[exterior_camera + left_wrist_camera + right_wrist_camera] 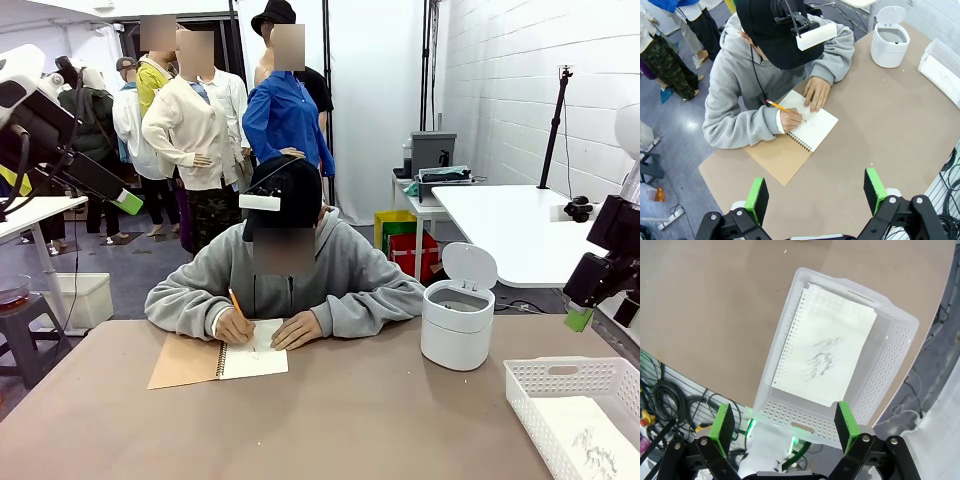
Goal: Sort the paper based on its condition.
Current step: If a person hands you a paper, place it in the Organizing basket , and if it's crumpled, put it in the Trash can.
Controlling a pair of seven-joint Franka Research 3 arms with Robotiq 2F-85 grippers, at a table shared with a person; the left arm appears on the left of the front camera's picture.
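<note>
The left gripper (815, 192) hangs high over the near left of the brown surface (380, 420), its green pads spread wide with nothing between them. Below it, at the far edge, lies a spiral notebook (800, 135) folded open, brown cover to one side. The person's writing hand (790, 120) holds a yellow pencil (776, 105) on the white page, and the other hand (816, 92) presses the page flat. To the right stands a small white bin (457, 320) with its lid tipped up. Further right, at the near corner, sits a white perforated basket (790, 410). One loose sheet of paper (825, 355) lies flat inside it, hole-punched along one edge and marked with grey scribbles. The right gripper (785, 422) hovers above the basket's near rim, jaws wide apart and empty.

No loose sheet lies out on the surface, so the step in hand appears to be the person preparing a page. The next move calls for a freed sheet, a reading of its condition, and a choice between basket and bin.
</note>
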